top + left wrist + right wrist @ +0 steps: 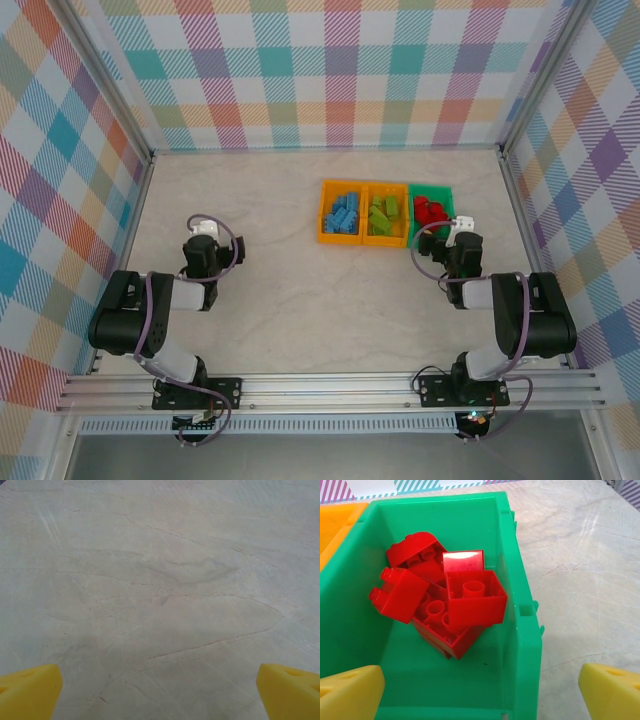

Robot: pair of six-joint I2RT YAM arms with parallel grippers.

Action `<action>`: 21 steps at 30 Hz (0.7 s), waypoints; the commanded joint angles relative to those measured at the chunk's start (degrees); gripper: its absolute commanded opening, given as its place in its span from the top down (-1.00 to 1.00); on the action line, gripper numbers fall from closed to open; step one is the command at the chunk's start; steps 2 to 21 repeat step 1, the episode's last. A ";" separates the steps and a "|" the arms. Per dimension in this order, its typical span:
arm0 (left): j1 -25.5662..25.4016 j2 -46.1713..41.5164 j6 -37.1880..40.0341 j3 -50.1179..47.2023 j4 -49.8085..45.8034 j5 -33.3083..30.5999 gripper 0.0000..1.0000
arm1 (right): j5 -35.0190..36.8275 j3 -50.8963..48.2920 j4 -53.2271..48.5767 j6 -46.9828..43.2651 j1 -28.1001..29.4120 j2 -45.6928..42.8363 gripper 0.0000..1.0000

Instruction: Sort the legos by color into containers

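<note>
Red legos (440, 597) are lying heaped in the green bin (520, 630), rightmost in a touching row. The middle orange bin (385, 242) is holding lime legos (385, 213), and the left orange bin (340, 240) is holding blue legos (342, 212). The right gripper (480, 692) is hovering wide open and empty over the green bin. The left gripper (160, 695) is gaping empty over bare table (160, 580).

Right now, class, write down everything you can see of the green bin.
The green bin is a small rectangular open-top tub of glossy plastic with a thick rim. It stands upright on the pale marbled table, rightmost in a row of three, close beside an orange bin. Inside lies a jumbled heap of red bricks.
</note>
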 commanded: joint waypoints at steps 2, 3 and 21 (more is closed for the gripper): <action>-0.09 -0.47 0.05 1.19 1.47 1.10 -1.00 | 0.36 0.63 2.94 -0.42 0.16 -0.43 -0.99; -0.09 -0.47 0.05 1.19 1.47 1.10 -1.00 | 0.36 0.63 2.94 -0.42 0.16 -0.43 -0.99; -0.09 -0.47 0.05 1.19 1.47 1.10 -1.00 | 0.36 0.63 2.94 -0.42 0.16 -0.43 -0.99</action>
